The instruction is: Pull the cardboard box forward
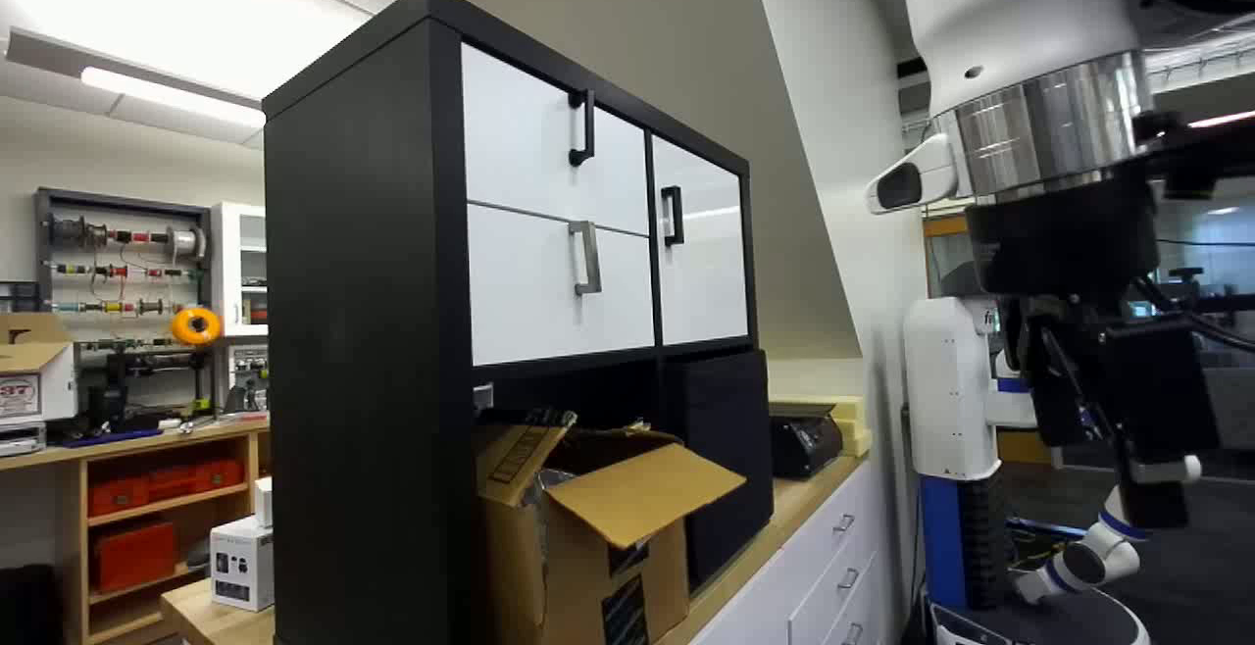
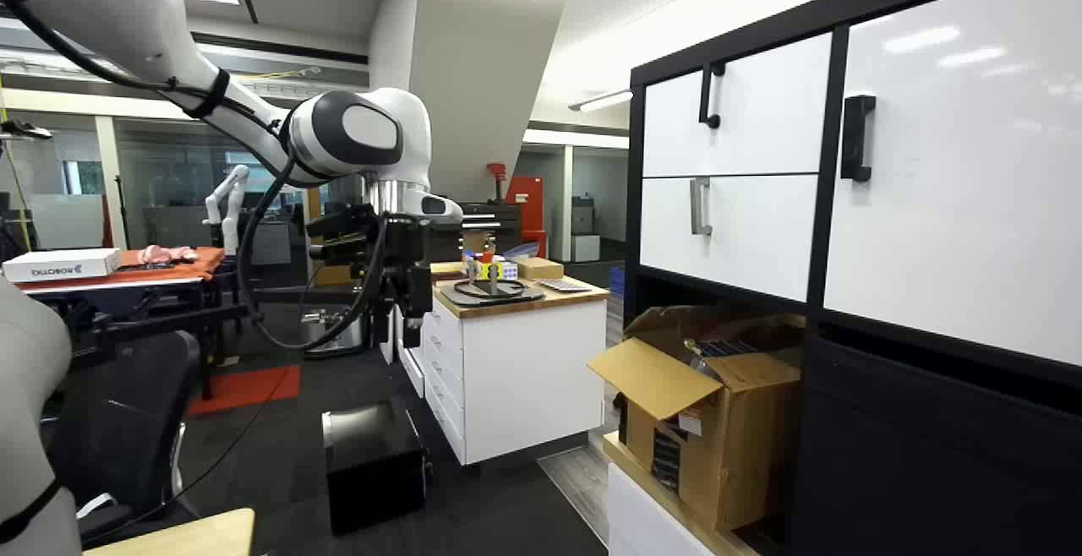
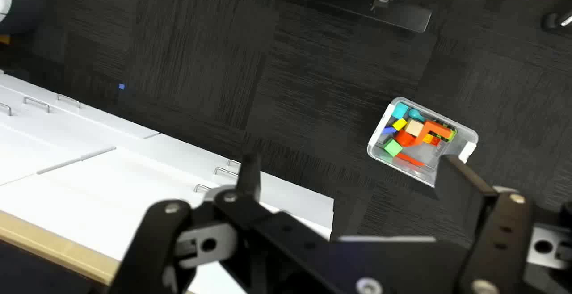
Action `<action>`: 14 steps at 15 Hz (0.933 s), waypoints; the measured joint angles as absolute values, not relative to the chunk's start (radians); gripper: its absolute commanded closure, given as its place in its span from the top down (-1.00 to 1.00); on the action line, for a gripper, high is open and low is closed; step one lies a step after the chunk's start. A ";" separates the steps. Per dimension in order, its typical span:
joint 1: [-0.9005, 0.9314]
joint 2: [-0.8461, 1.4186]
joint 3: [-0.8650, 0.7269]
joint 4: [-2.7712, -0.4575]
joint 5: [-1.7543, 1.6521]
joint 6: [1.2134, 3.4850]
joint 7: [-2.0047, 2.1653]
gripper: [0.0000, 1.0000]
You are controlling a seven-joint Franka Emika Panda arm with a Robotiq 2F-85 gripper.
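Partly hidden by cabinet, cardboard box

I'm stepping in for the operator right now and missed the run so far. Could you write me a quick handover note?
Gripper: open, holding nothing, well apart from the box.
Cardboard box: in the open lower bay of the black cabinet, below the white front with the gray handle; its front flap juts out. The wrist view does not show the box.
Done: nothing I can confirm; the box is not gripped.
Left: bring the gripper over, take hold, perhaps by that flap, and pull the box forward.
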State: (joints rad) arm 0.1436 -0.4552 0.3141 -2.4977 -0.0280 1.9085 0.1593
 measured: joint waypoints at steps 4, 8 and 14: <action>0.144 -0.455 0.314 -2.498 -0.028 1.908 0.159 1.00; 0.144 -0.455 0.314 -2.498 -0.028 1.908 0.159 1.00; 0.154 -0.445 0.299 -2.498 -0.028 1.922 0.137 1.00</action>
State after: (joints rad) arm 0.1542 -0.4452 0.2986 -2.4977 -0.0282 1.9216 0.1367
